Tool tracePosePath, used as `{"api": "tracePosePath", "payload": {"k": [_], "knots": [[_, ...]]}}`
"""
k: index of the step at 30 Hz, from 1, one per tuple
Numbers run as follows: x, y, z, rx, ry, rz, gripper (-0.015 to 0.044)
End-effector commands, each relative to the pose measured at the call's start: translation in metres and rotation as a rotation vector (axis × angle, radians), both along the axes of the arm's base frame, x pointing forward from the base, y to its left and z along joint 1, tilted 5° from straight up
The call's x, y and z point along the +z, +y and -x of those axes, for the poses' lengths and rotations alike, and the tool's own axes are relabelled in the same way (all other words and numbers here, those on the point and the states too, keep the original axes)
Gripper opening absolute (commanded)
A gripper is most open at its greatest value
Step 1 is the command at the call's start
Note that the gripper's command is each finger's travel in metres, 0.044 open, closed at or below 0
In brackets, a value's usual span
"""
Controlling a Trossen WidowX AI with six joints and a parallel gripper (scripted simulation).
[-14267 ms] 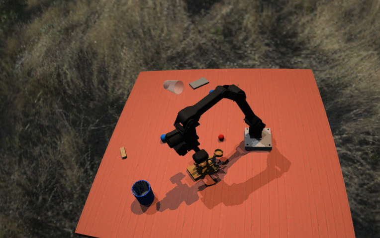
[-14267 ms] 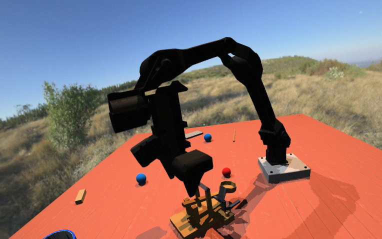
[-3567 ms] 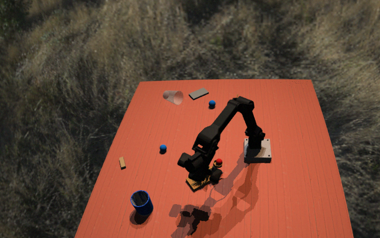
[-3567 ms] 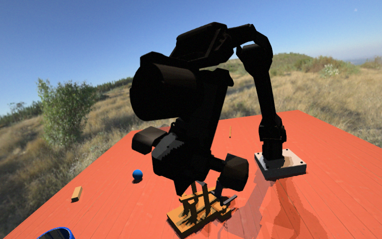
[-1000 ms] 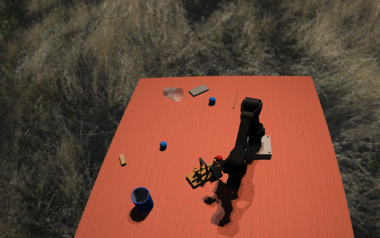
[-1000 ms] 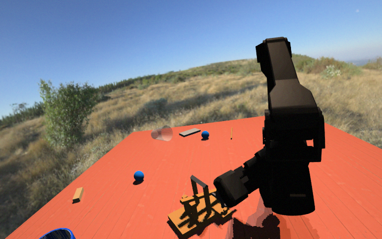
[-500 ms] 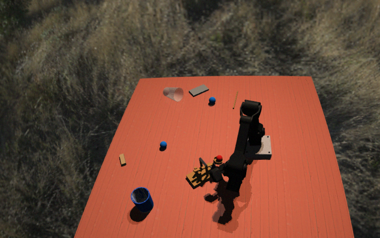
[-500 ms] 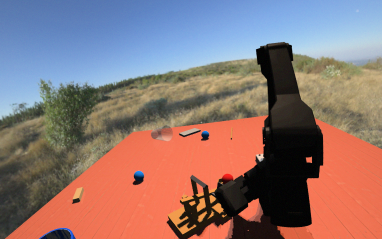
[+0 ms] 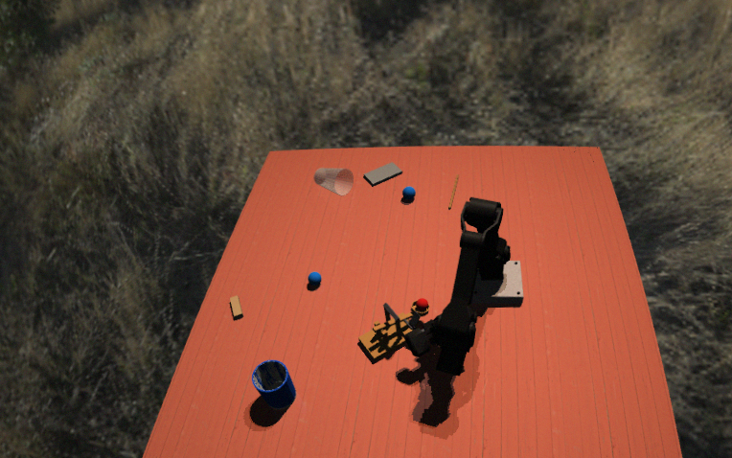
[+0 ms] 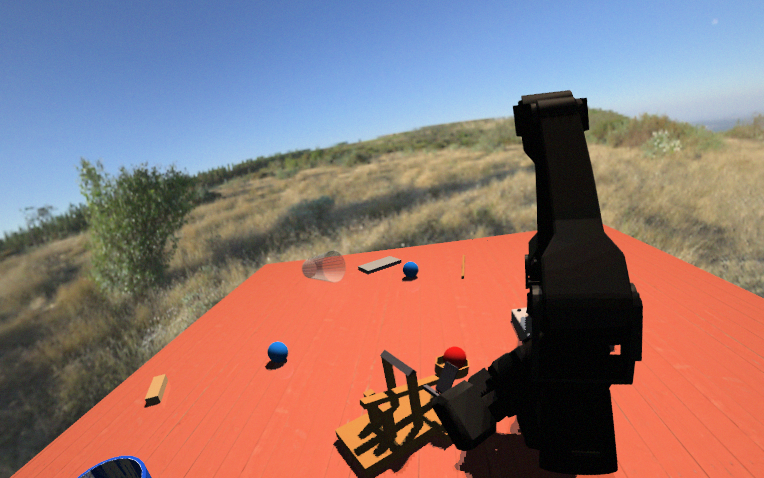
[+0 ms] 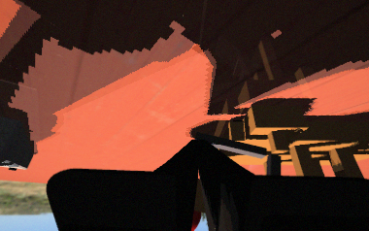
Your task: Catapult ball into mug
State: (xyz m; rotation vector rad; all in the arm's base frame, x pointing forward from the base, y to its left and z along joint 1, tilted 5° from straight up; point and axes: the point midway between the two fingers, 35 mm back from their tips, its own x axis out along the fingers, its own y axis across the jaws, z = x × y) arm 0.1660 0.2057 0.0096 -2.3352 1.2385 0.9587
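Looks like about two-thirds done, at a guess. Already got the red ball (image 9: 422,303) (image 10: 454,355) (image 11: 195,220) loaded, sitting in the catapult's round cup (image 10: 462,372). Can't spot any of it in the blue mug (image 9: 280,397) (image 10: 140,463), obviously, so no shot landed. Would call the aim roughly decent too: seems to have the wooden catapult (image 9: 372,345) (image 10: 360,436) (image 11: 257,116) angled across the table (image 9: 566,377) (image 10: 225,360) (image 11: 146,121), more or less mug-ward from the top view. Can't swear to the exact line, though.

As for the claw (image 9: 414,323) (image 10: 439,386) (image 11: 198,146), pinched shut with nothing in it, tips down right beside the cup end. Can't tell from here whether touching or just super close. Makes sense for poking a release rather than grabbing anything, imo.

Leaves maybe a last tweak of the aim, then firing and dropping the shot into the mug. Should go easy near that cup, lol: could knock the ball out or twist the whole base with one careless bump.
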Motion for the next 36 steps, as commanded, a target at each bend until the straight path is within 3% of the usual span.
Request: {"api": "tracePosePath", "payload": {"k": [1, 5, 11, 15, 16, 31, 36], "knots": [[-0.013, -0.004, 0.002, 0.001, 0.010, 0.018, 0.0000], [-0.003, 0.004, 0.003, 0.017, 0.013, 0.009, 0.0000], [0.094, 0.046, 0.028, 0.158, 0.041, -0.059, 0.0000], [0.110, 0.049, 0.033, 0.179, 0.045, -0.068, 0.0000], [0.095, 0.050, 0.027, 0.159, 0.027, -0.080, 0.0026], [0.095, 0.080, -0.019, -0.166, -0.069, -0.441, 0.0420], [0.099, 0.090, -0.039, -0.276, -0.105, -0.566, 0.0440]]}}
